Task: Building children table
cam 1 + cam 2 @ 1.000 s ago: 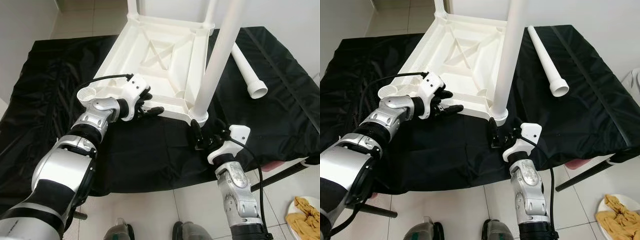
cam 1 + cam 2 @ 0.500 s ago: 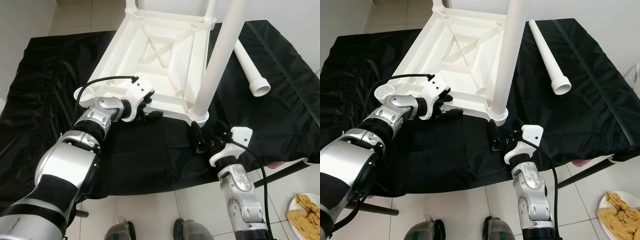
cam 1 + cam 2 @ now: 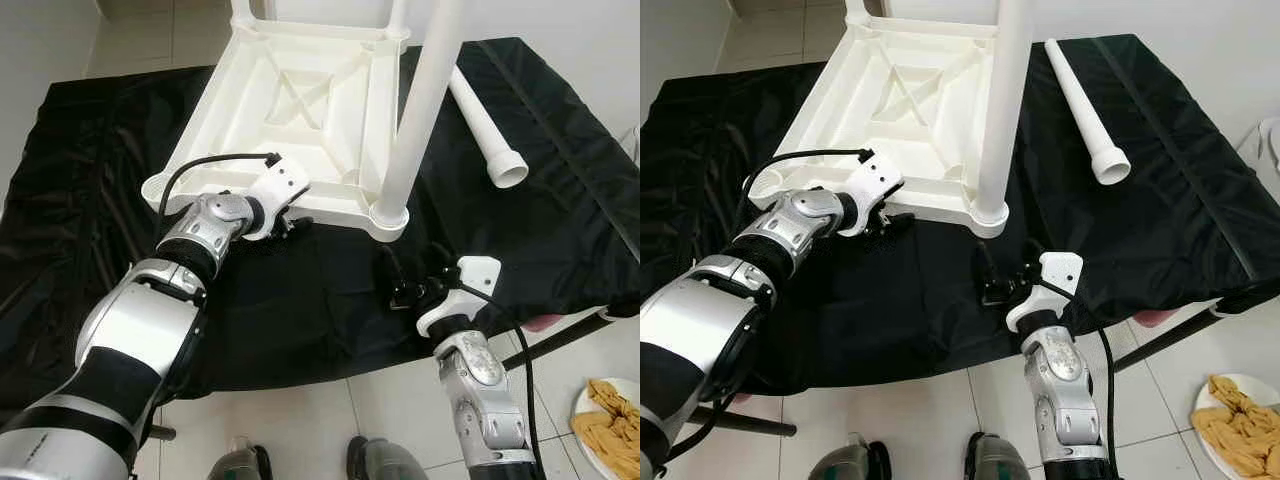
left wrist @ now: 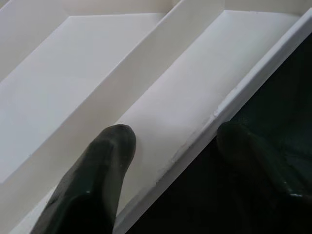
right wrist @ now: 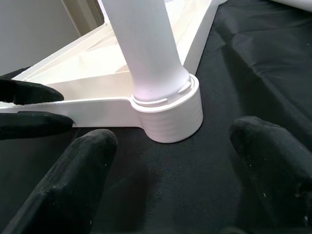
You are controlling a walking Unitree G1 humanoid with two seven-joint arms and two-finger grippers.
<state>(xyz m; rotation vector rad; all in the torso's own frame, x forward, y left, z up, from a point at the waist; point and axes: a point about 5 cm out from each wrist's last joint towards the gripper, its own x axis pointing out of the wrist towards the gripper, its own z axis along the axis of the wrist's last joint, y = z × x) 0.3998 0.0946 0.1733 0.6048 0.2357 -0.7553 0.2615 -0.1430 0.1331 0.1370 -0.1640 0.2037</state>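
We've got the black cloth [image 3: 90,200] spread over the whole work surface, and the white tabletop [image 3: 290,110] lies upside down on it, ribs up, toward the far side. Plenty of bare cloth to either side of the tabletop and along its near edge. One fitted leg [image 3: 420,110] stands upright in the tabletop's near right corner socket [image 5: 168,114]; more legs rise at its far corners. A loose leg [image 3: 485,130] lies flat on the cloth right of the tabletop, well apart from it, wide end toward us.

Our left gripper [image 3: 285,222] sits at the tabletop's near edge, fingers apart and straddling the rim: one finger [image 4: 97,170] inside on the white underside, the other outside over the cloth. Our right gripper [image 3: 400,285] hovers just in front of the corner socket, fingers spread wide, touching nothing.

Compared to a second ago, the left gripper has tucked in closer over the tabletop rim, where earlier its fingers stuck out over the cloth beside it. The right gripper is still parked near that socket. Whole view shifted a bit, so that's the camera.
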